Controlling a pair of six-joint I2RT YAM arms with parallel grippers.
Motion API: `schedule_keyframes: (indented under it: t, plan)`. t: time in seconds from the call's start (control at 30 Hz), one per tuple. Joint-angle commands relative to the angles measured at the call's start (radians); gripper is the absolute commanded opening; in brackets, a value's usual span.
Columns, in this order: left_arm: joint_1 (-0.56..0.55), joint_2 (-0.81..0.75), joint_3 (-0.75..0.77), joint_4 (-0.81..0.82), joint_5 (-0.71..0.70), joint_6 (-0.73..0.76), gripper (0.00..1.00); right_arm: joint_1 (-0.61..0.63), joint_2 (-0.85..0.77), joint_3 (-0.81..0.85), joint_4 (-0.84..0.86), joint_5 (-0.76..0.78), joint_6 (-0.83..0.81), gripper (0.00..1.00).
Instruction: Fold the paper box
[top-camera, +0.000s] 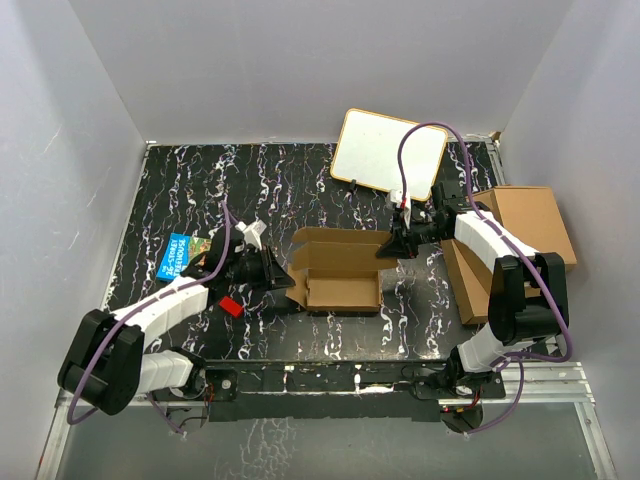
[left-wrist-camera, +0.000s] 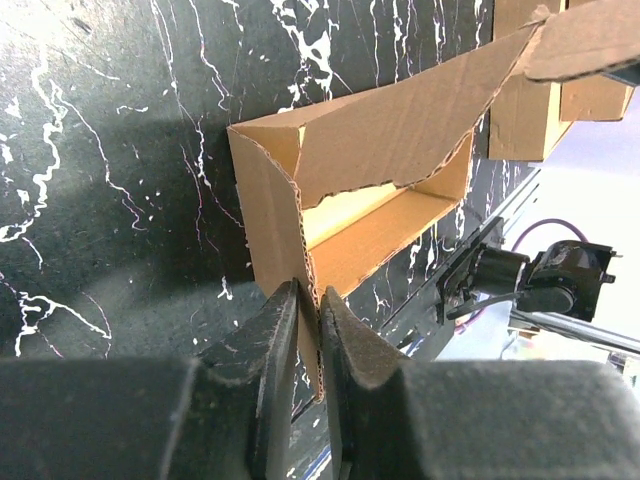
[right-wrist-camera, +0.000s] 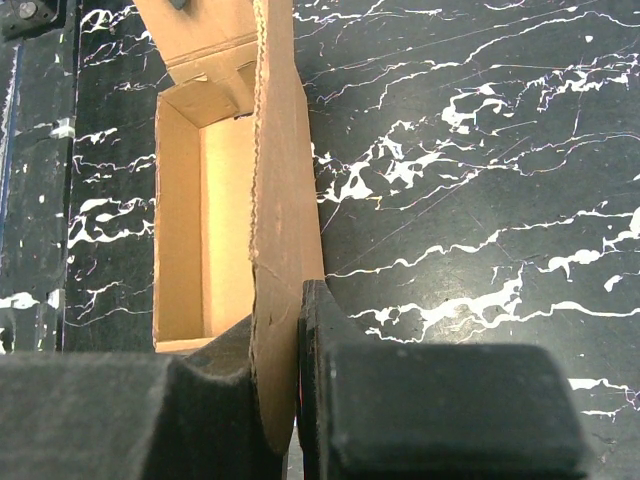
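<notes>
Left gripper (left-wrist-camera: 310, 298) pinches the left end wall of the paper box (top-camera: 340, 285) between nearly closed fingers. Right gripper (right-wrist-camera: 282, 310) is pressed tight on the raised cardboard flap at the box's right end. Open-topped, the box sits near the middle of the table (top-camera: 190, 180), slightly toward the near edge.

Black table (top-camera: 200, 180) veined with white, bearing an open-topped paper box (top-camera: 340, 285) near the middle, a blue picture book (top-camera: 180, 255) and a small red piece (top-camera: 231, 306) at left, a white board (top-camera: 388, 150) at the far edge, stacked brown boxes (top-camera: 530, 225) at right.
</notes>
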Motion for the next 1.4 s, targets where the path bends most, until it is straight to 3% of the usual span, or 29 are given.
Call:
schedule_keyframes:
  t: [0.0, 0.27, 0.47, 0.97, 1.37]
  plan:
    - [0.004, 0.019, -0.016, 0.013, 0.056, 0.008, 0.15, -0.001, 0.004, 0.002, 0.044, -0.04, 0.0, 0.08]
    - [0.004, 0.009, -0.033, -0.046, -0.037, -0.013, 0.06, -0.001, -0.037, -0.059, 0.231, -0.015, 0.203, 0.08]
    - [0.004, -0.019, -0.07, 0.039, -0.083, -0.06, 0.0, 0.003, -0.088, -0.142, 0.43, 0.027, 0.417, 0.08]
    - [-0.016, -0.061, -0.08, 0.097, -0.111, 0.104, 0.01, 0.045, -0.112, -0.17, 0.522, 0.101, 0.558, 0.08]
    - [-0.071, -0.081, -0.018, 0.016, -0.178, 0.173, 0.01, 0.066, -0.13, -0.19, 0.553, 0.153, 0.624, 0.08]
